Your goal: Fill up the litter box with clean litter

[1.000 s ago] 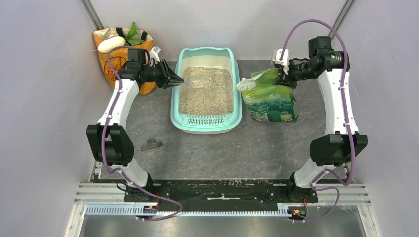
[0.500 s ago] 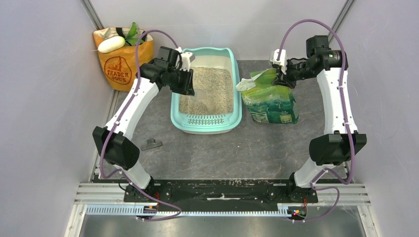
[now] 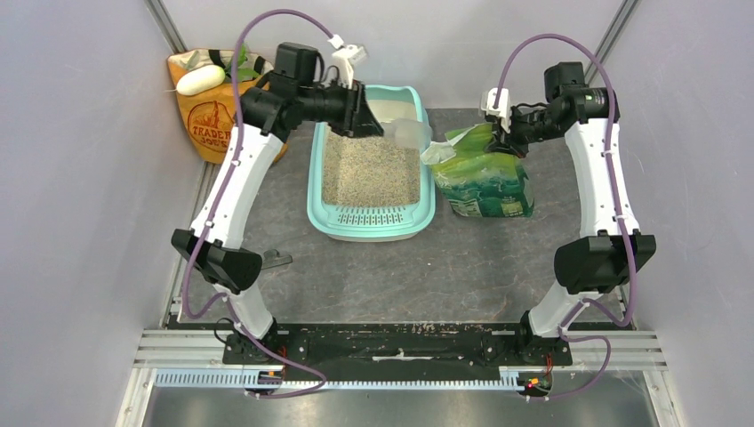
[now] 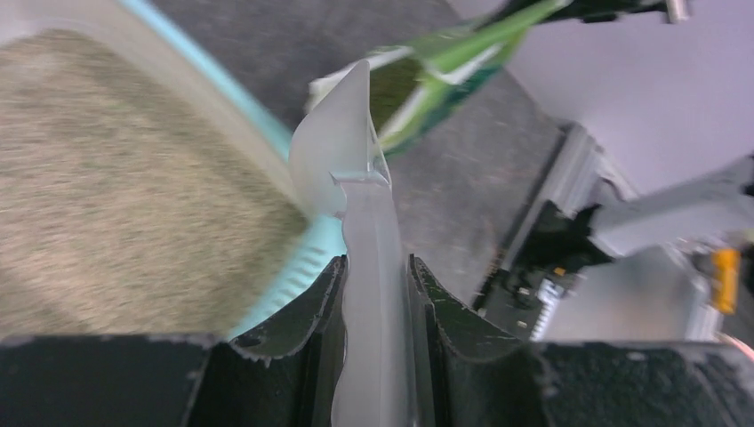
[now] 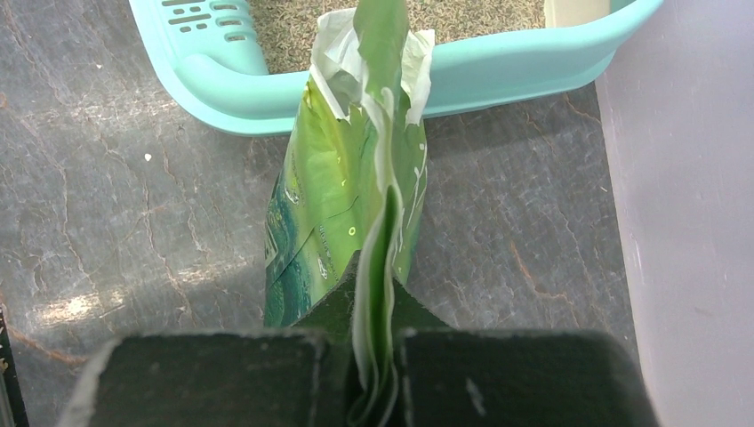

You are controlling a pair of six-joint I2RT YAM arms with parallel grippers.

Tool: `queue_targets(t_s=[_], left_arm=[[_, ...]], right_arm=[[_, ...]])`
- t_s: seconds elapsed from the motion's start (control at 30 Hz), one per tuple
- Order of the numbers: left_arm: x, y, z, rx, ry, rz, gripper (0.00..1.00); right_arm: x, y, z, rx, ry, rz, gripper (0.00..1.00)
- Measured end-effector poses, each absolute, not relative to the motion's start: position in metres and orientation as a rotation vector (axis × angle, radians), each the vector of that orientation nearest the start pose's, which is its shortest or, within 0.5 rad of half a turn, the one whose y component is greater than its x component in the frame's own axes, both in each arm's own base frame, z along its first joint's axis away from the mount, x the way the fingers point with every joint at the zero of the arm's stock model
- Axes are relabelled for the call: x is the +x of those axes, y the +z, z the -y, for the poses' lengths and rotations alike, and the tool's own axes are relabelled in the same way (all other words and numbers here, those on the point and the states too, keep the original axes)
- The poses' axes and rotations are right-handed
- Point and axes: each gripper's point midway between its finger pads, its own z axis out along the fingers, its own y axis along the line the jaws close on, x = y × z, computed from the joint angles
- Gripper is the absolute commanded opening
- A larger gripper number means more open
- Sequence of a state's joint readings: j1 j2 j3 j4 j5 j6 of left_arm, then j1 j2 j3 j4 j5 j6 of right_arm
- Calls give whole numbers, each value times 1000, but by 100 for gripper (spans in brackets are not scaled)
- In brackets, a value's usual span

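Observation:
The mint-teal litter box (image 3: 427, 191) stands at the back middle, and beige litter (image 3: 369, 169) covers most of its floor. My left gripper (image 3: 363, 108) is shut on the handle of a clear plastic scoop (image 3: 409, 132), held over the box's far right corner, its bowl pointing toward the green bag. In the left wrist view the scoop (image 4: 342, 151) is clamped between both fingers (image 4: 445, 307), with litter (image 4: 107, 196) on the left. My right gripper (image 3: 509, 129) is shut on the top edge of the green litter bag (image 3: 485, 182), and the right wrist view (image 5: 373, 222) shows it holding the bag upright.
An orange paper grocery bag (image 3: 209, 116) with groceries stands at the back left corner. A small dark clip (image 3: 276, 260) lies on the grey floor left of the box. Grey walls close in on both sides.
My left arm has swung the scoop from the box's left side across the litter to the far right corner, near the bag's mouth. The right gripper has stayed on the bag.

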State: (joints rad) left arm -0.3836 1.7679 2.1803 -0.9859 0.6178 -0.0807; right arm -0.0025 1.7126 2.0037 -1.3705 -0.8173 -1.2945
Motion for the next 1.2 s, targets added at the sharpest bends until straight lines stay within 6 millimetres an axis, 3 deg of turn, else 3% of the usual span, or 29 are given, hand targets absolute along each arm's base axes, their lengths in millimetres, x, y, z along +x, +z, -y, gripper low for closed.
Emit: queue_targets(t_s=[0.13,0.3,0.5,0.8,1.07,1.2], left_arm=[[338,367,294,749,-1103,-2084,2],[344,338,314,737,-1179,-2174,2],[347,305,325,735,-1187,-2277,2],[350,285,343,728,-1169,-2341,2],[346,268,381,643,-1075,-2432,2],[340,248,399,601,-993,-2498,2]], right_arm=[[369,300,-107,-1571,439,-1618,0],[365,295,-108,-1607,438,-1613,0],[353,269,-102,-1646,466,-1654,0],[341,275,-89,-1644,434,-1638,0],[334,271,-88,-1688,434,-1617,0],[329,272,-91,-1720,434,-1593,0]])
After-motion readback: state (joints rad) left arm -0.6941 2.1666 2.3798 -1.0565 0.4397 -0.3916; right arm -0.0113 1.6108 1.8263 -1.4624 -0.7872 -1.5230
